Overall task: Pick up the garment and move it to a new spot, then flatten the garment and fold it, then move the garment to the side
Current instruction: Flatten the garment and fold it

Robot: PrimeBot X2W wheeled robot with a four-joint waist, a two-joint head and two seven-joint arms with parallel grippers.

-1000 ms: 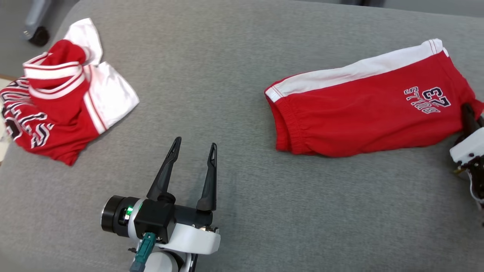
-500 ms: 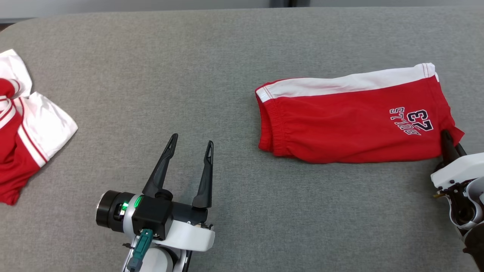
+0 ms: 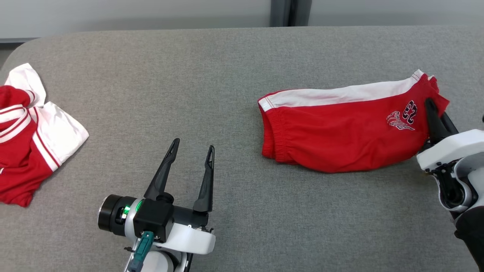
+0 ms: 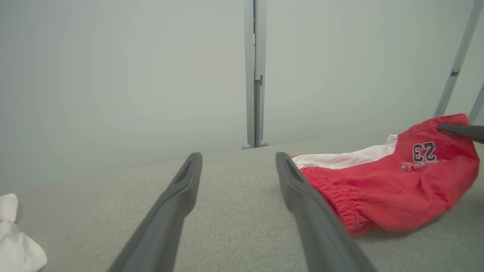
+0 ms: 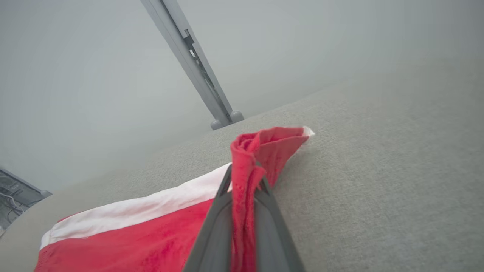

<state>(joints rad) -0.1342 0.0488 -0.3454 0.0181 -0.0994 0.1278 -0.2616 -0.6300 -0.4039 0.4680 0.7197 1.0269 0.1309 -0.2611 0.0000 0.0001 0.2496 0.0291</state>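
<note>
The red shorts (image 3: 340, 132) with a white side stripe and a "23" print lie on the grey table (image 3: 227, 75), right of centre. My right gripper (image 3: 435, 107) is shut on their right hem and holds that end raised off the table; the right wrist view shows red cloth pinched between the fingers (image 5: 261, 211) of the right gripper (image 5: 244, 181). The waistband end (image 4: 336, 196) rests on the table. My left gripper (image 3: 191, 149) stands open low in the head view, well left of the shorts (image 4: 397, 177), and the left gripper (image 4: 238, 160) holds nothing.
A crumpled red and white jersey (image 3: 26, 128) lies at the table's left edge, its white corner (image 4: 15, 241) in the left wrist view. A grey wall with a metal post (image 4: 254, 71) stands behind the table's far edge.
My right gripper has lifted the shorts' right hem up and inward, bunching that end. The head camera has shifted, so the whole scene has slid. The left gripper stays open.
</note>
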